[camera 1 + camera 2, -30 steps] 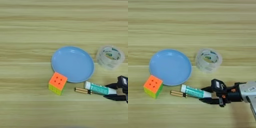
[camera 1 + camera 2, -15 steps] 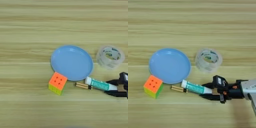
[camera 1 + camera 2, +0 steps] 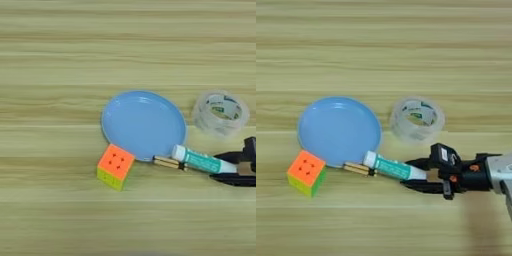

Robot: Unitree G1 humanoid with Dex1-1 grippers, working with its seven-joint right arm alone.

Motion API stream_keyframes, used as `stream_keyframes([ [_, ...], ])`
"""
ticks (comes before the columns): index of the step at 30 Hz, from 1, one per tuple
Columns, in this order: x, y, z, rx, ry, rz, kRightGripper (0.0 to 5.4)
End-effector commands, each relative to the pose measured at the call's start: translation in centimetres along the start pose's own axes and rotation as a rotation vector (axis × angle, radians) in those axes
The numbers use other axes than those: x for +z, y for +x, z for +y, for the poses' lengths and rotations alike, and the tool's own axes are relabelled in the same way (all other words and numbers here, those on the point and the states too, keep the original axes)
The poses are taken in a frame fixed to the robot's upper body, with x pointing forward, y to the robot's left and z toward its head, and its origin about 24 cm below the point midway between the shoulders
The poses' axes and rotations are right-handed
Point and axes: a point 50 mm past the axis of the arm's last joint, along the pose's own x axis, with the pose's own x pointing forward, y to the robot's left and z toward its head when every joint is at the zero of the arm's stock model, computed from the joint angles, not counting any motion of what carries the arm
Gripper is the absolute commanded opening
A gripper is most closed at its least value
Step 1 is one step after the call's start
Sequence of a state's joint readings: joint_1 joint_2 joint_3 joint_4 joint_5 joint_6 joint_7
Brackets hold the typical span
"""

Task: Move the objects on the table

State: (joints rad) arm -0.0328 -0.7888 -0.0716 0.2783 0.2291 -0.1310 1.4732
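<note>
Right eye view gave the clearest look at the gripper (image 3: pixel 417 175): two black fingers lay level, one on each side of the glue stick's right end, clamped on it. Silver forearm (image 3: pixel 500 174) came in from the right edge. Glue stick (image 3: pixel 395 167) lay slightly tilted, white cap pointing left, cap end just short of the plate's lower right rim. Compared with a second earlier, glue stick and gripper stood a little higher, closer to the plate. Thin stick (image 3: pixel 357 169) lay off the cap end, touching it, its left tip now at the plate's lower edge; it too had shifted closer. Plate (image 3: pixel 321 127) sat flat on the table (image 3: pixel 384 45). Puzzle cube (image 3: pixel 306 172) stood just below and left of the plate. Tape roll (image 3: pixel 417 120) lay to the plate's right, above the gripper, apart from it; cube and roll seemed unmoved.
</note>
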Motion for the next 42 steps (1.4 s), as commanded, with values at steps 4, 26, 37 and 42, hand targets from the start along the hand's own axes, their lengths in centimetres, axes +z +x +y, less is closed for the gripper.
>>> stream_keyframes([
  [4,4.1,-1.7,-2.3,-0.107,-0.108,-0.103,1.71],
  [26,9.5,5.5,-4.9,-0.345,-0.109,-0.142,1.71],
  [37,7.5,7.7,-5.9,-0.411,-0.051,-0.04,1.71],
  [42,6.9,8.0,-6.1,-0.412,-0.037,-0.02,1.71],
])
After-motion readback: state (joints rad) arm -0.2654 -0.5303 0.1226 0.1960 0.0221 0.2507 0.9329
